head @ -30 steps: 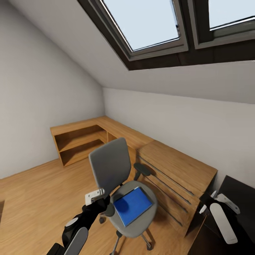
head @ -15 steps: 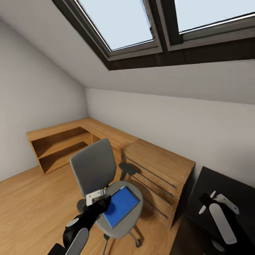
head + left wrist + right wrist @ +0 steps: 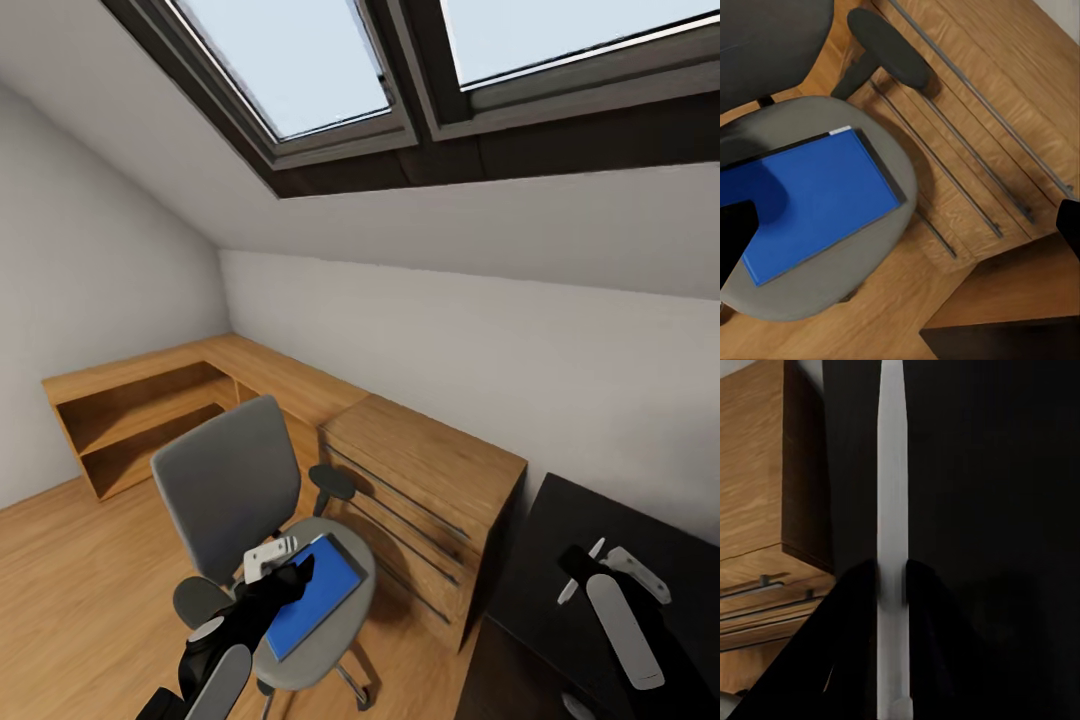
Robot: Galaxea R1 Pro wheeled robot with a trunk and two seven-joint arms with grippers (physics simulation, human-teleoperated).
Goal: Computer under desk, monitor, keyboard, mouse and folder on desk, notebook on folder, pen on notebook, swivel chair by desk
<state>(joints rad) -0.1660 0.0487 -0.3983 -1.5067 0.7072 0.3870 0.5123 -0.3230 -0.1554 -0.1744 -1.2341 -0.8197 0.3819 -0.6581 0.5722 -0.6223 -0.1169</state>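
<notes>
Camera swung right since earlier pictures: grey padded swivel chair (image 3: 235, 500) now sits further left, more black glossy desk top (image 3: 620, 540) shows.

Left gripper (image 3: 268, 560) hangs just over chair seat; how wide open, cannot tell. Holds nothing.

Right gripper (image 3: 892, 585) closed on thin white stick (image 3: 892, 510), over desk.

Flat bright blue folder (image 3: 814, 202) lies on chair seat.

Step, my guess: fetch folder. Next: lower left gripper, pinch folder edge, carry to desk.

No words or labels to read.
</notes>
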